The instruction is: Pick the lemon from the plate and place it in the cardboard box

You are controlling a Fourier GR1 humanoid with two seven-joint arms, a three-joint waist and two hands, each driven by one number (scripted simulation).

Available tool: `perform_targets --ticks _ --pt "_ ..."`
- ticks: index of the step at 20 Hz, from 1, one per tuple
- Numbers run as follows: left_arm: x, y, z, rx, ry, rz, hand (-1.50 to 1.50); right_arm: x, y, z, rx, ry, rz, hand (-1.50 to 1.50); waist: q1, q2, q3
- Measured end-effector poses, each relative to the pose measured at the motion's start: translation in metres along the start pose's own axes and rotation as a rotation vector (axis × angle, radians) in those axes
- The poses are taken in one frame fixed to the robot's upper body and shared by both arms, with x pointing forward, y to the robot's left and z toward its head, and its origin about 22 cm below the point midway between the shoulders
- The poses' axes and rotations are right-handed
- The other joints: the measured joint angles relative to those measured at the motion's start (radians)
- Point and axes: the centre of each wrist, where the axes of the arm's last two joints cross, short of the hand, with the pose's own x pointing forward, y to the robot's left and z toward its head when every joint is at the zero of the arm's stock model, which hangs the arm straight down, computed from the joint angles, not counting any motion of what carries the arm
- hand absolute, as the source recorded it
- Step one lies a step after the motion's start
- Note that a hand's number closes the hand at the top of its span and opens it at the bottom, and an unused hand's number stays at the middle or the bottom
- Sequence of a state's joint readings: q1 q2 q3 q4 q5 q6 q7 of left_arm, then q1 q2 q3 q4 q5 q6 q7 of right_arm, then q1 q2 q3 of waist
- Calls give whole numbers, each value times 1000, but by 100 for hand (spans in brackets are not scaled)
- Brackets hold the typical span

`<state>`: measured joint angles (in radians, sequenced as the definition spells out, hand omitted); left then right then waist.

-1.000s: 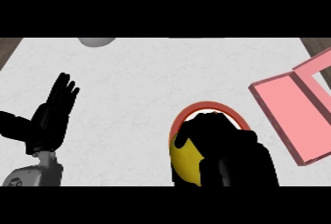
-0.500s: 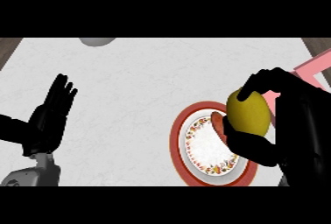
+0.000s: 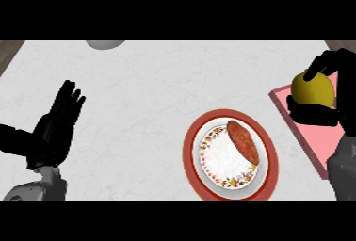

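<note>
Left robot hand (image 3: 59, 127) is seen at the near left, open with fingers up, at rest. Just right of centre, only a reddish food item (image 3: 243, 141) is carried by the plate (image 3: 198, 176). Farther right, the lemon (image 3: 313, 88) is gripped by the right robot hand (image 3: 316, 115), fingers curled round it, above the left rim of the box (image 3: 313, 141). If released here, the lemon could be knocked against that rim and sent rolling onto the worktop (image 3: 160, 84); a release further inside the box is judged safer.
</note>
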<state>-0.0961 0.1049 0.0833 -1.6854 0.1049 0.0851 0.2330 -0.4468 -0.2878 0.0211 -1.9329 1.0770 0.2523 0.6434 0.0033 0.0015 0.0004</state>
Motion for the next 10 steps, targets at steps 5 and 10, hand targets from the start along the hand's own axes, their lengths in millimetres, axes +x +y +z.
perform_targets --ticks 5,10 --pt "3 0 0 0 -4 0 0 -34 23 -26 40 8 74 150 3 0 0" --pt "2 1 0 -2 -2 -3 0 -71 48 -39 251 71 274 -150 7 3 -1"
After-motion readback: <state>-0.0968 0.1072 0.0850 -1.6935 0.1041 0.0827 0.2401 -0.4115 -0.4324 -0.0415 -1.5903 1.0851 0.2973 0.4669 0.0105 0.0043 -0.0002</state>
